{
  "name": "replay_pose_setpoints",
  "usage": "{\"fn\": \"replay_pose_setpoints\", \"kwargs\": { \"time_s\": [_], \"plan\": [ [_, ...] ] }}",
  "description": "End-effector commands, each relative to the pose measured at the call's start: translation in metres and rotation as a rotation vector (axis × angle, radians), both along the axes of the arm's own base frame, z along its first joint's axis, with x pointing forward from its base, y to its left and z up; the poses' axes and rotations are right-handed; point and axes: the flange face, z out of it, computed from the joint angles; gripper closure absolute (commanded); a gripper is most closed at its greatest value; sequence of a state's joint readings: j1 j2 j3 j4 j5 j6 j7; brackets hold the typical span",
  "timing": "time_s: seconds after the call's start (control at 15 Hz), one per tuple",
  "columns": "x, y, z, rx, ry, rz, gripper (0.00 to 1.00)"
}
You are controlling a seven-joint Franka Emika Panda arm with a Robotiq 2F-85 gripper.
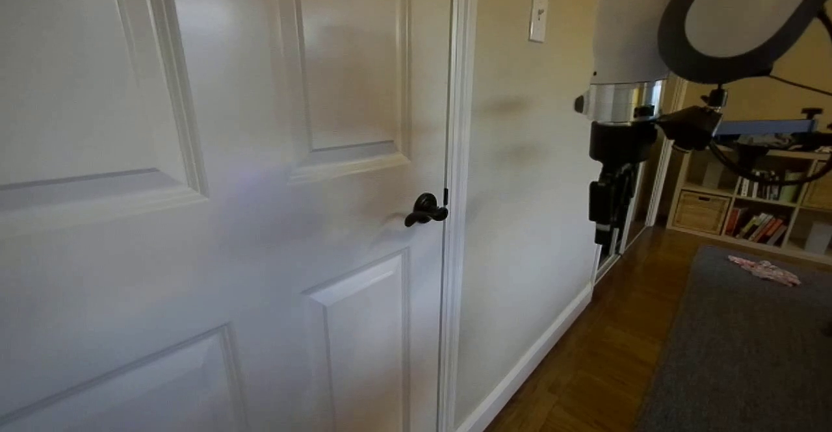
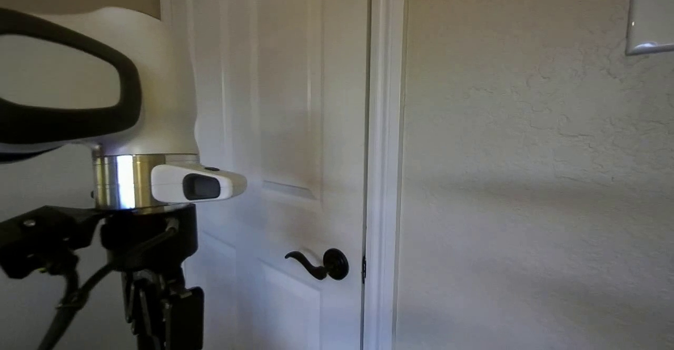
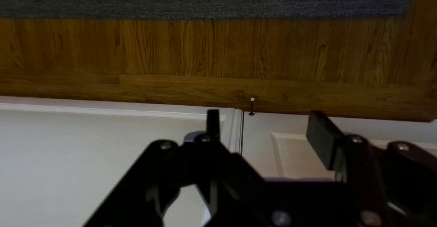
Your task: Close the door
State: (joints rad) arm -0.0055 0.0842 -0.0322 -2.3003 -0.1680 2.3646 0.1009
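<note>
The white panelled door [image 1: 247, 237] stands nearly flush with its frame, and it also shows in an exterior view [image 2: 345, 129] and the wrist view [image 3: 259, 138]. A thin dark line runs between door edge and frame. I cannot tell whether it is latched. Its black lever handle [image 1: 426, 211] shows in both exterior views [image 2: 335, 264]. My gripper [image 1: 608, 234] points down, apart from door and handle. In an exterior view the gripper [image 2: 168, 318] and arm hide part of the door's left side. In the wrist view the gripper's fingers [image 3: 266, 128] are wide apart with nothing between them.
The white door frame [image 1: 460, 224] borders a plain wall [image 1: 526, 224] with a light switch [image 1: 539, 13]. A small doorstop [image 3: 252, 107] sits low on the door. A grey rug [image 1: 734, 354] lies on the wood floor [image 1: 559, 380]. A cloth [image 1: 764, 269] and bookshelf [image 1: 731, 185] are beyond.
</note>
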Motion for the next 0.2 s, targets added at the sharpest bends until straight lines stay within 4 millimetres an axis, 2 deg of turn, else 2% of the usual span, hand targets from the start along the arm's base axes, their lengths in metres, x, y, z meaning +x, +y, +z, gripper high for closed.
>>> {"fn": "replay_pose_setpoints", "kwargs": {
  "time_s": [0.0,0.13],
  "plan": [
    [-0.0071,-0.0008,0.0017,-0.001,0.003,-0.003,0.26],
    [-0.0155,-0.0012,0.0048,-0.001,0.002,-0.004,0.13]
  ]
}}
